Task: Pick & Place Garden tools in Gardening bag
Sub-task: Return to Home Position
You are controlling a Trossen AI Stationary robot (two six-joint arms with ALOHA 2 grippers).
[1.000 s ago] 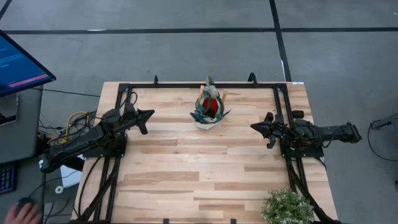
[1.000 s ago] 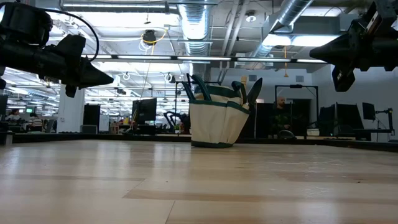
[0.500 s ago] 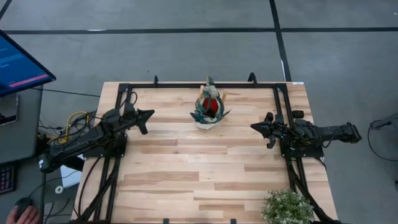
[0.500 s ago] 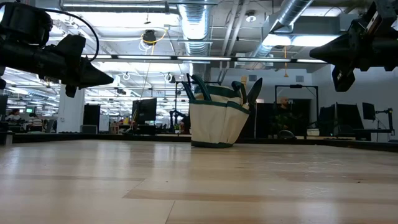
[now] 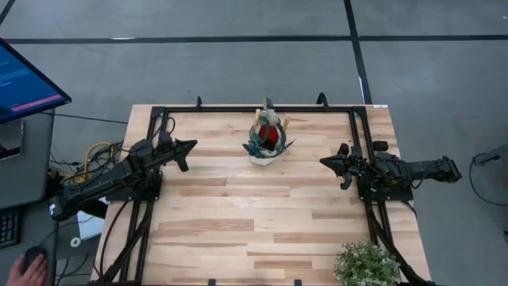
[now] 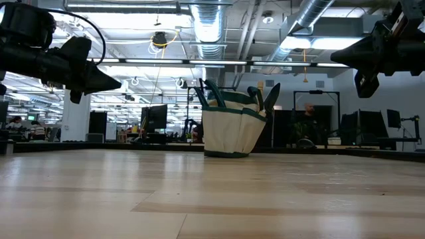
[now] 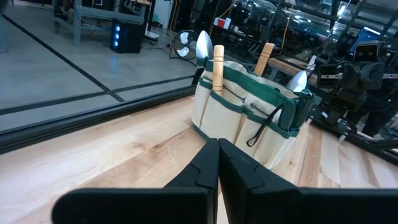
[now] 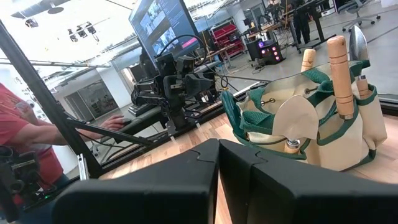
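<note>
- Left end effector [image 5: 191, 147]: fingers pressed together, gripping nothing, raised over the left side of the table [image 5: 238, 208], well apart from the bag [image 6: 229, 133]; same spot and same pose as a second ago.
- Right end effector [image 5: 325, 162]: likewise closed and empty, raised over the right side, pointing toward the bag; no shift either.
- Bag: upright near the far edge of the table, about midway between the two arms, unmoved over the last second.
- Held in it: trowels [image 7: 218, 67] standing with wooden handles poking up past the rim, a silver blade showing beside them, something red [image 5: 272, 137] visible from above.
- No tool lying loose on the table; only a leafy plant [image 5: 367, 264] at the near right corner, not part of the job.
- Only visible change: a person's hand [image 5: 30, 270] off the table's near left corner, shifted slightly.
- Judged from all this: packing done, both arms already parked and at rest, nothing left for the task but to end the run.
</note>
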